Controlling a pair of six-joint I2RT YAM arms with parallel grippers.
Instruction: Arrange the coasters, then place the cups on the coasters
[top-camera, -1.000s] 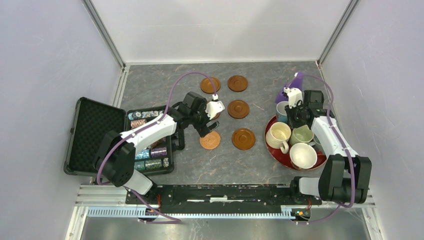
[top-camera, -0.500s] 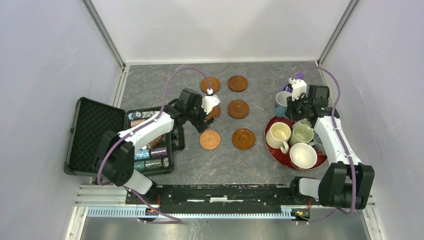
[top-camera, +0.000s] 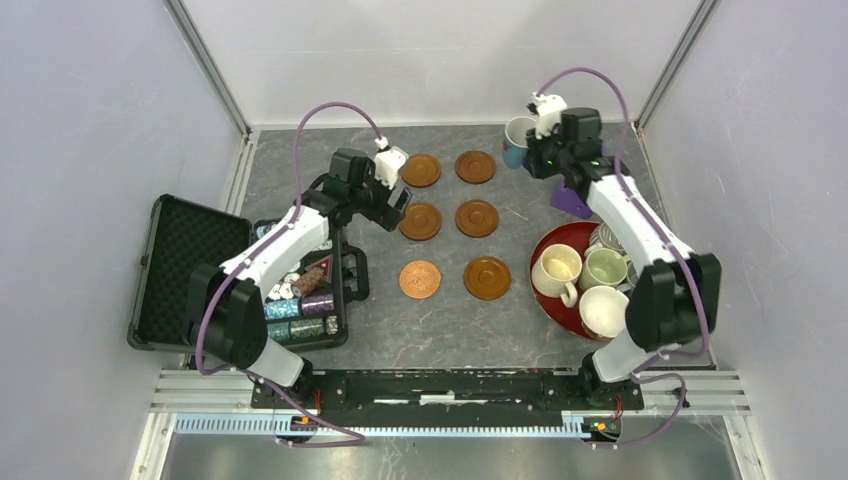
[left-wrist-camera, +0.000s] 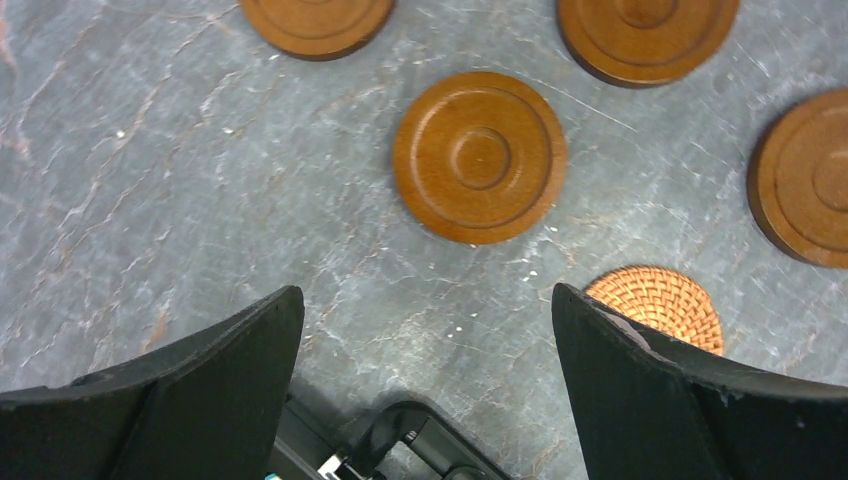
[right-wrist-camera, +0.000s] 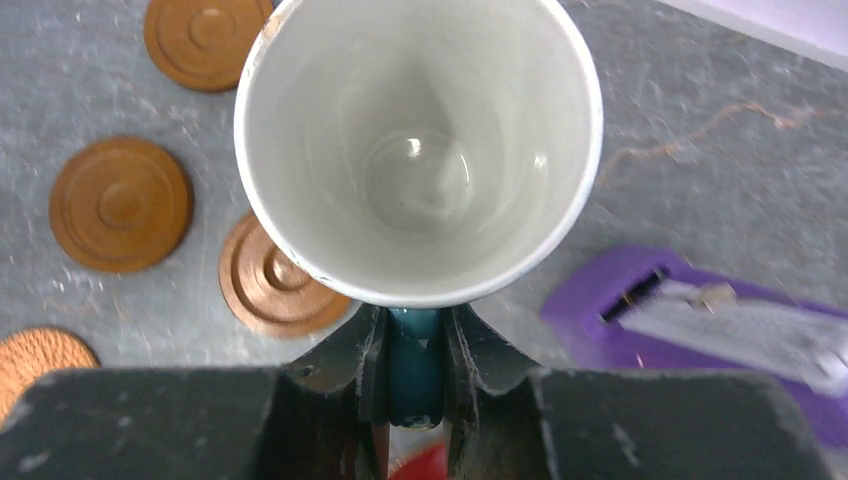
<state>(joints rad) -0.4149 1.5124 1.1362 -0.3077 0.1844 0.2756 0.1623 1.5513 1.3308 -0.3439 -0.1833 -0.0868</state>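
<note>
After the right gripper (top-camera: 536, 148) carried the blue cup (top-camera: 517, 137) off the tray (top-camera: 556, 311) toward the far wall (top-camera: 440, 60), left gripper (top-camera: 396, 203) backed off the coasters (top-camera: 477, 217). Left wrist: fingers (left-wrist-camera: 200, 390) spread, open table (left-wrist-camera: 150, 180) between. Right wrist: jaws pinch the cup's handle (right-wrist-camera: 415, 375), coasters to the left.

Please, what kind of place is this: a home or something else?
Probably a robot test cell in a lab. Pale walls box in a grey table, the left arm and right arm are bolted to a metal frame, and the coasters, mugs and chip case look like props.
</note>
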